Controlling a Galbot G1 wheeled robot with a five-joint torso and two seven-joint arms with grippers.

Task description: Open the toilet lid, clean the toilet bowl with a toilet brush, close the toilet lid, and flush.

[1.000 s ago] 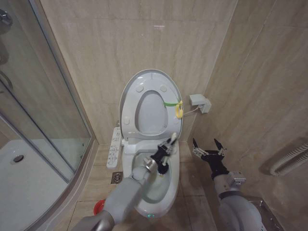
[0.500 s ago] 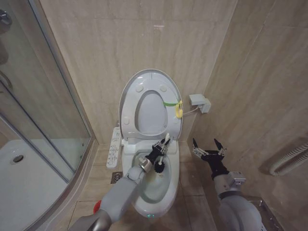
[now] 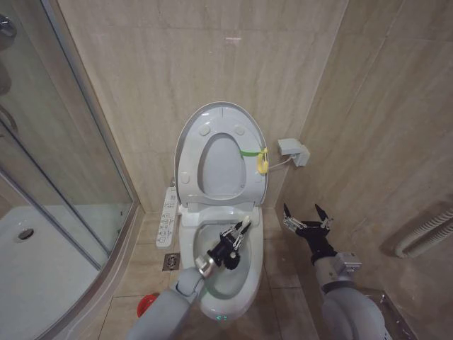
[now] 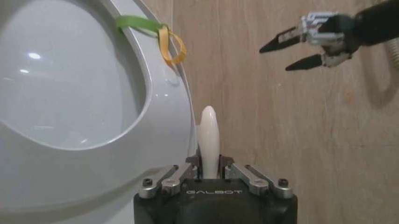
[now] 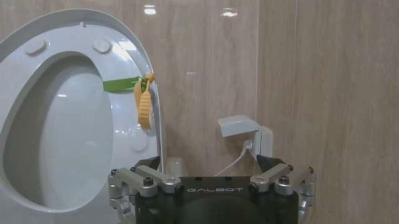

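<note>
The toilet lid [image 3: 221, 120] stands raised against the wall, with a green strap and yellow ring [image 3: 262, 162] on its edge. Below it the toilet bowl [image 3: 244, 283] is uncovered. My left gripper [image 3: 232, 241] hangs low inside the bowl, shut on the toilet brush; its white handle [image 3: 244, 225] pokes out past the fingers. The bristle head is visible just beside the gripper. In the left wrist view the handle [image 4: 209, 133] is clamped in the gripper [image 4: 210, 169], beside the lid [image 4: 74, 93]. My right gripper [image 3: 302, 212] hovers open over the floor right of the toilet.
A white button panel [image 3: 168, 216] runs along the bowl's left side. The red cup holder [image 3: 145, 304] and a floor drain [image 3: 171, 262] are on the floor left of the toilet. The glass shower enclosure [image 3: 64, 170] and tray [image 3: 28, 269] lie left. A wall box [image 3: 294, 151] is at right.
My left gripper has carried the brush down and toward the front of the bowl, deeper inside. The right arm has not moved.
</note>
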